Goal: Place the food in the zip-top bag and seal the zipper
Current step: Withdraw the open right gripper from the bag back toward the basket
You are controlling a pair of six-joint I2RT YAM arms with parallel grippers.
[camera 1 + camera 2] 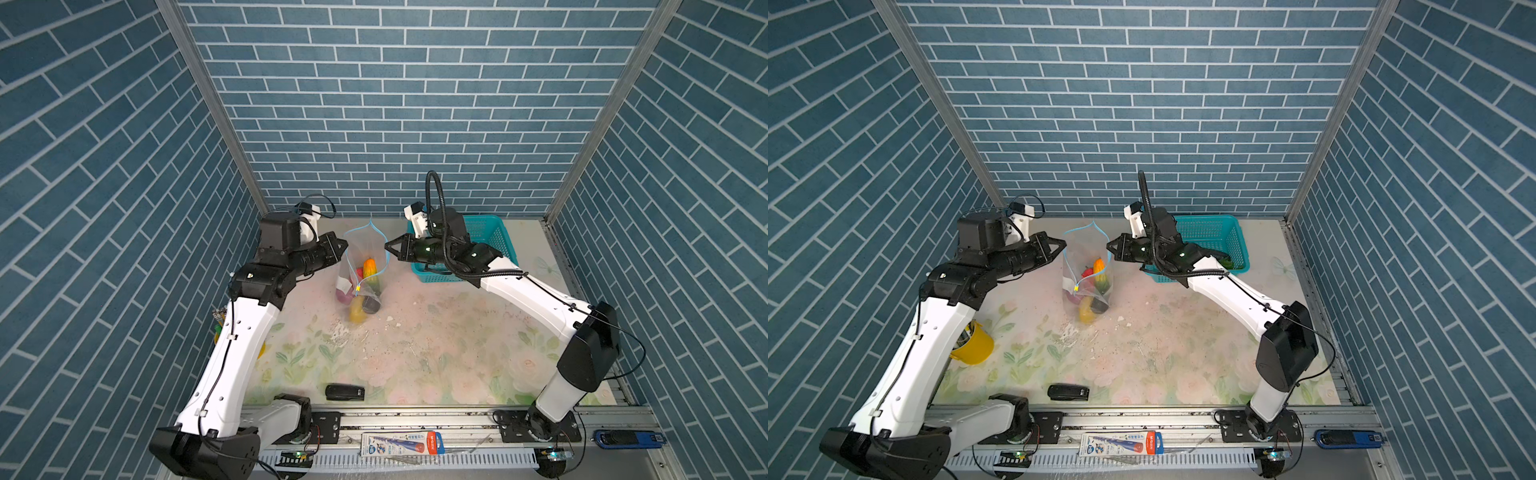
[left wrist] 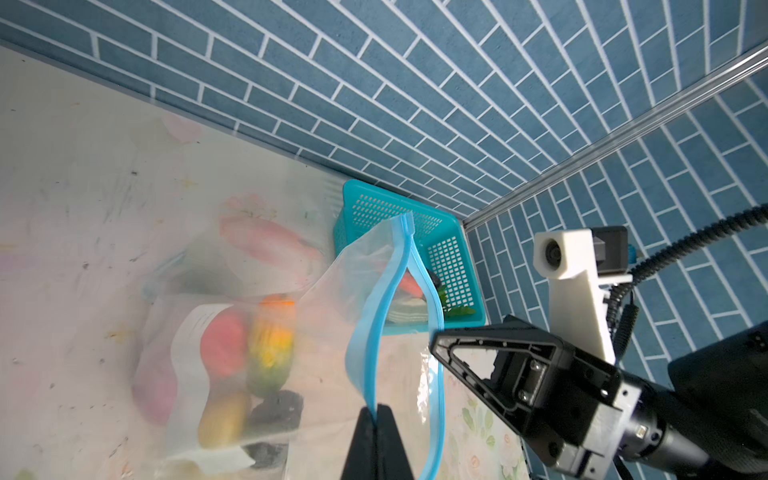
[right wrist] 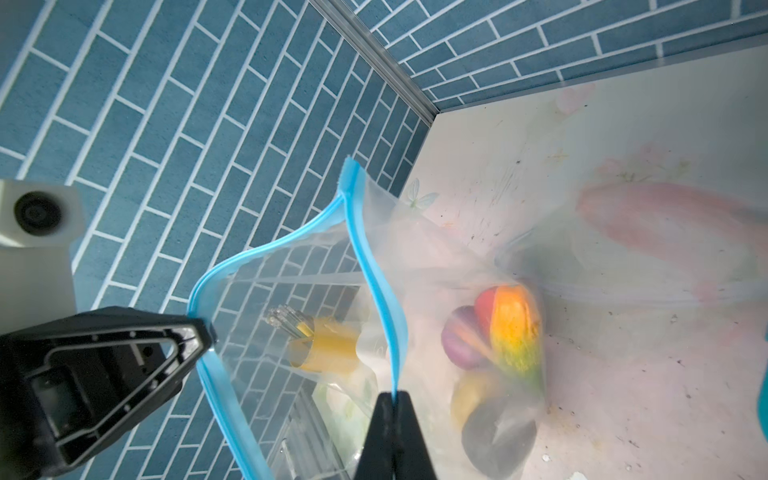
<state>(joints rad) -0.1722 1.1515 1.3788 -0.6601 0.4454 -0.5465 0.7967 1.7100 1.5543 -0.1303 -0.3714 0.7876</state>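
Two lips of the zip-top bag (image 1: pixel 360 259) are pinched apart.
Nearest, the food (image 1: pixel 357 312) weighs its bottom onto the table (image 1: pixel 436 332); long axis upright, mouth up. The left gripper (image 1: pixel 346 245) and right gripper (image 1: pixel 386 246) each clamp one zipper (image 2: pixel 365 336) lip, with the teal basket (image 1: pixel 490 232) beyond.

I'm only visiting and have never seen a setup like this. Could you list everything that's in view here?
zip-top bag: one, clear, held upright at the table's back centre.
zipper: one, light blue, along the bag's open mouth; yellowish slider at one end.
food: several pieces, orange-green, red, purple, yellow, dark, inside the bag.
basket: one, teal, back right; a few more pieces inside.
cup: one, yellow, left edge of the table.
black gadget: one, table's front edge.
packet: one, white, red and blue, front rail.
blue gadget: one, front rail, right end.
left pincer: black, shut on one side of the zipper.
right pincer: black, shut on the opposite side.
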